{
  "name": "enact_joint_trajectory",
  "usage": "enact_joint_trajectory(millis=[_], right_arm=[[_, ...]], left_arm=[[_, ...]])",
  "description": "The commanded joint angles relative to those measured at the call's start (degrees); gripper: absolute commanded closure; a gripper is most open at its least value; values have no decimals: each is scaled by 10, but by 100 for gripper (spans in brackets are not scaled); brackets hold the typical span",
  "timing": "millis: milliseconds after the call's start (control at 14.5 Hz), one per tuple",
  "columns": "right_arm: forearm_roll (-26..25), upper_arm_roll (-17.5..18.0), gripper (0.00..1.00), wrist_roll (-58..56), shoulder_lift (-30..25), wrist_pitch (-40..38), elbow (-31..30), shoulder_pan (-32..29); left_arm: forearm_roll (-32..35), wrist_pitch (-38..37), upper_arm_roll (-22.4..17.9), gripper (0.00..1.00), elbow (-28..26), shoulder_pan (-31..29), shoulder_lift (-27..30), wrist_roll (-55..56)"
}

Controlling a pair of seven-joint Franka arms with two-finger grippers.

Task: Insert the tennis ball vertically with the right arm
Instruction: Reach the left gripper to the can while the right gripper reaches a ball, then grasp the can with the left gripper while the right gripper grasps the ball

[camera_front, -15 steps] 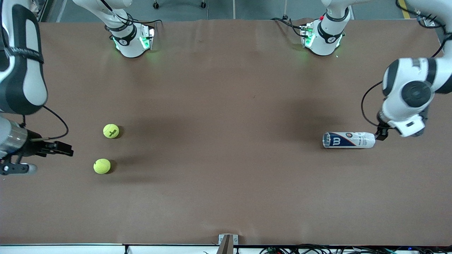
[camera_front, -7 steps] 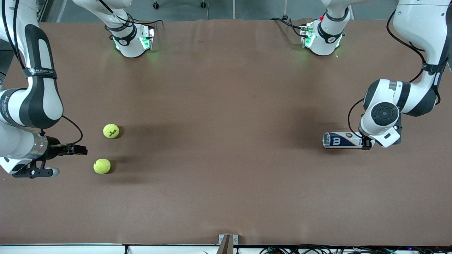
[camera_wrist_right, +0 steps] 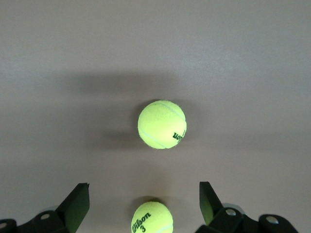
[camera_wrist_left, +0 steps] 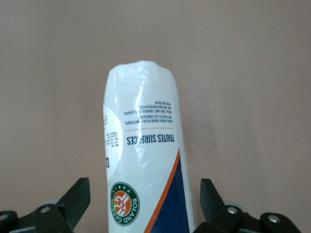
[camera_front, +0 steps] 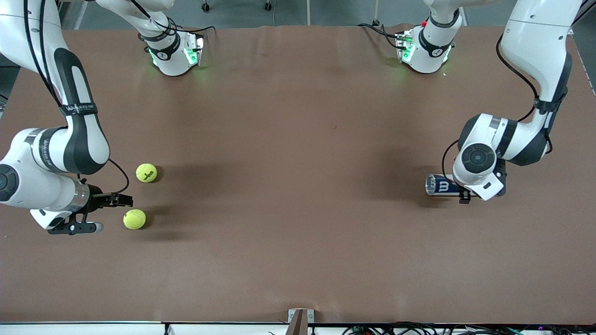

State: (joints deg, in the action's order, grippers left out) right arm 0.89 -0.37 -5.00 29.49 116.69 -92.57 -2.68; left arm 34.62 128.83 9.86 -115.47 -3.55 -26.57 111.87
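Two yellow tennis balls lie toward the right arm's end of the table: one (camera_front: 146,172) farther from the front camera and one (camera_front: 134,219) nearer. My right gripper (camera_front: 124,201) is open over the spot beside the nearer ball. In the right wrist view, the farther ball (camera_wrist_right: 152,218) sits low between the open fingers (camera_wrist_right: 77,201) of my right gripper (camera_wrist_right: 144,196), apart from them, and the other ball (camera_wrist_right: 162,124) lies past it. The white-and-blue ball can (camera_front: 438,185) lies on its side toward the left arm's end. My left gripper (camera_front: 463,198) is open and straddles the can (camera_wrist_left: 141,126) without touching.
The brown table (camera_front: 298,209) is bare between the balls and the can. Both arm bases (camera_front: 173,55) stand at the table edge farthest from the front camera. A small bracket (camera_front: 300,321) sits at the edge nearest it.
My right gripper has moved in from the table's end to beside the nearer ball. My left gripper has moved along the lying can, from its white end to over its body.
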Motion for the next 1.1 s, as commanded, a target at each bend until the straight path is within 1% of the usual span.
enact_joint_trajectory(millis=[0, 206, 413, 550, 619, 757, 825, 1032], right_arm=[[-7, 3, 0, 4, 18, 30, -7, -2], [-7, 3, 0, 2, 47, 71, -6, -6], [-7, 3, 0, 2, 79, 125, -4, -7], [-7, 3, 0, 2, 86, 132, -2, -7], [-8, 3, 0, 2, 88, 133, 0, -8], [-9, 3, 0, 2, 93, 133, 1, -8], [-9, 3, 0, 2, 96, 134, 1, -8], [-9, 2, 0, 1, 106, 154, 0, -11]], left_arm=[[48, 6, -1, 0, 7, -3, -22, 31], [77, 7, -1, 0, 6, -7, -32, 40], [86, 8, -1, 0, 5, -8, -39, 40], [86, 8, 0, 0, 4, -8, -38, 42], [85, 8, 0, 7, 4, -7, -38, 51], [84, 8, 1, 25, 7, -5, -38, 60], [79, 8, 1, 30, 9, -5, -38, 60], [79, 8, 1, 30, 10, -7, -35, 54]])
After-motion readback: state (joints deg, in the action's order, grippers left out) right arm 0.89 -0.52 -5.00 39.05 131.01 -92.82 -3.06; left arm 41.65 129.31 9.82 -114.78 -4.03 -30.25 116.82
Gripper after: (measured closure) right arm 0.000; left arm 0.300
